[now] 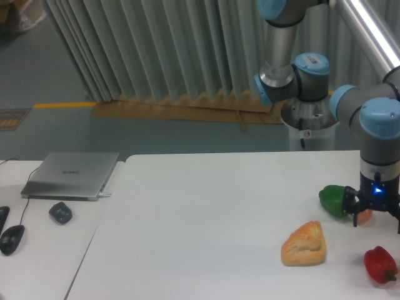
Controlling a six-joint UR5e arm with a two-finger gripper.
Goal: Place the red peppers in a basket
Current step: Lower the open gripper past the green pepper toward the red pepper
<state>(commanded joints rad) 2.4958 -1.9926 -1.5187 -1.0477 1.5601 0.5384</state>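
The red pepper point(380, 265) lies on the white table point(206, 219) at the front right corner, glossy and lobed. My gripper point(377, 219) hangs well above the table behind it, at the right edge of the view. Its fingers stand apart, so it is open and holds nothing. A small orange-brown round item point(365, 216) sits between or just behind the fingers. The green pepper point(333, 201) lies just left of the gripper. No basket is in view.
A bread pastry point(304, 244) lies left of the red pepper. On the adjoining left table are a closed laptop point(70, 175), a dark round object point(60, 213) and a mouse point(11, 239). The robot base point(306, 119) stands behind the table.
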